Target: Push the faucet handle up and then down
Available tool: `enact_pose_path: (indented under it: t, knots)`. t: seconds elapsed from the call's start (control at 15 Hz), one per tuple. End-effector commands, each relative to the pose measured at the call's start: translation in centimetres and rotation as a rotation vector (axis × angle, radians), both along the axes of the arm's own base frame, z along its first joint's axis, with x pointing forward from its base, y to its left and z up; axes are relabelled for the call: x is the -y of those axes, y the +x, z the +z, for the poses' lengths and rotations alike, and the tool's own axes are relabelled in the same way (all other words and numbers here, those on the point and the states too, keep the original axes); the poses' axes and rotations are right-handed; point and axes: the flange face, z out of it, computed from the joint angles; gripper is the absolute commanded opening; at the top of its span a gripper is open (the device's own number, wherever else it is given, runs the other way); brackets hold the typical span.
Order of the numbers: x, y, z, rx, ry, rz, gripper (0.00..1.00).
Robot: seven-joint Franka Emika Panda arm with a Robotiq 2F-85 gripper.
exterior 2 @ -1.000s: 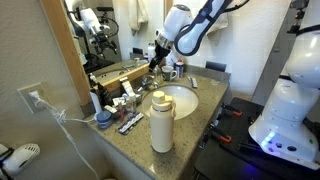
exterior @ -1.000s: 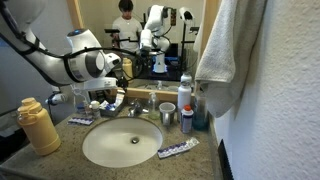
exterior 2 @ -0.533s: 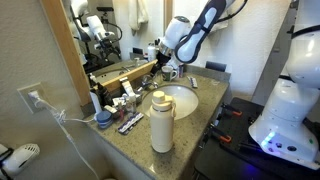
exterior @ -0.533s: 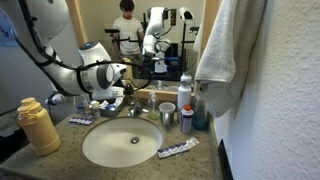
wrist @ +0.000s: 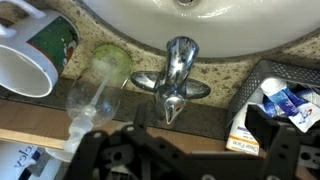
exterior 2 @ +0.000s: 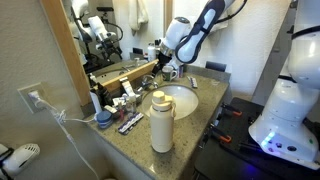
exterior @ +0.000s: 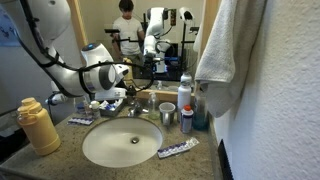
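Observation:
In the wrist view the small chrome faucet stands behind the white oval basin (wrist: 200, 20). Its spout (wrist: 181, 55) points toward the basin, and the short shiny faucet handle (wrist: 171, 108) points toward me. My gripper (wrist: 190, 155) is open and empty, its dark fingers spread on either side just behind the handle, not touching it. In both exterior views the gripper (exterior: 122, 84) (exterior 2: 156, 63) hovers above and behind the faucet (exterior: 135, 106) at the back rim of the basin (exterior: 122, 142) (exterior 2: 180, 102).
A yellow bottle (exterior: 38, 125), a cup (exterior: 167, 113), upright bottles (exterior: 185, 101) and a tube (exterior: 178, 149) stand round the basin. A towel (exterior: 225, 50) hangs beside it. The wrist view shows a mug (wrist: 35, 55), a clear bottle (wrist: 95, 90) and a mesh basket (wrist: 285, 90). The mirror is close behind.
Over the last second the arm has come lower and closer to the faucet. In the last half second it has hardly moved.

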Motion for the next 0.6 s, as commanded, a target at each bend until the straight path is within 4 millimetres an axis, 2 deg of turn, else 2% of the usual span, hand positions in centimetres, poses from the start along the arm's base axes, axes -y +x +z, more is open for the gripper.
enact_pose_path:
  t: [0.0, 0.27, 0.53]
  knots:
    - [-0.1, 1.2, -0.7, 0.006, 0.005, -0.014, 1.00]
    - [-1.6, 2.8, -2.0, -0.009, 0.024, 0.005, 1.00]
    - [-1.3, 5.0, -2.3, -0.002, 0.012, -0.006, 1.00]
